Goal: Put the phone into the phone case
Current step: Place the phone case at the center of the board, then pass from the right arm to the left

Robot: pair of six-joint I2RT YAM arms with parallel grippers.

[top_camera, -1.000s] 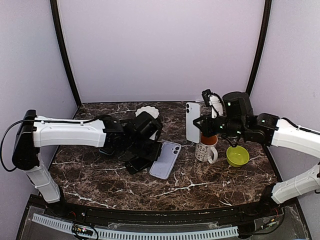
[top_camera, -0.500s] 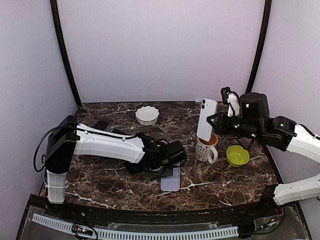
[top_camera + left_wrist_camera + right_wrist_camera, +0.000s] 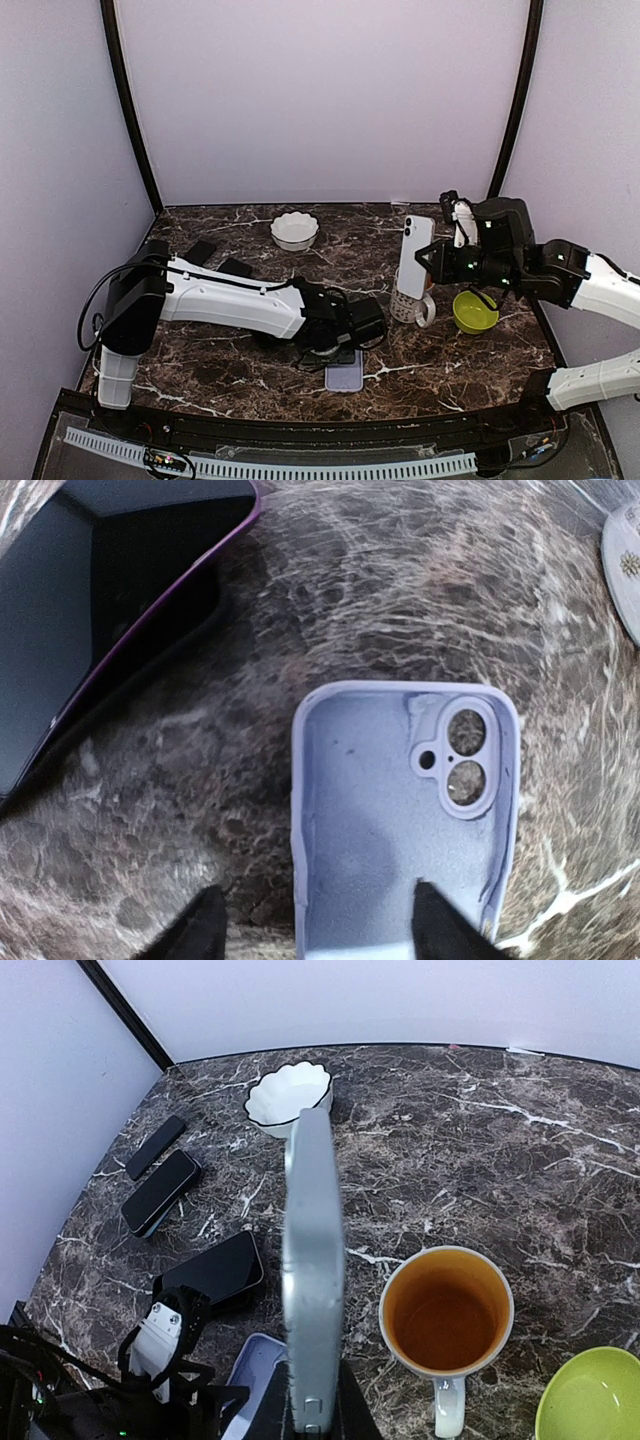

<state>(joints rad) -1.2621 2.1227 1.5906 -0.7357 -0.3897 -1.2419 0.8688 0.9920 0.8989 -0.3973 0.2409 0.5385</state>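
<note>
The lavender phone case (image 3: 400, 830) lies open side up on the marble, near the table's front edge (image 3: 345, 377). My left gripper (image 3: 320, 935) is open and low over it. One fingertip (image 3: 440, 930) is over the case's inside, the other on the marble to its left, so the case's left wall runs between them untouched. My right gripper (image 3: 313, 1422) is shut on the middle of one long edge of the silver-white phone (image 3: 313, 1260). It holds the phone upright in the air (image 3: 413, 257), above and left of the mug, with the camera end up.
A white mug (image 3: 410, 305) with an orange inside and a green bowl (image 3: 474, 312) stand under the right arm. A white scalloped bowl (image 3: 294, 230) sits at the back. Two dark phones (image 3: 200, 250) (image 3: 235, 267) lie at back left; a third, dark phone (image 3: 100, 610), lies beside the case.
The left arm dragged the case right and toward the front edge, then opened its jaws off the case wall. The right gripper carried the phone slightly right, still upright.
</note>
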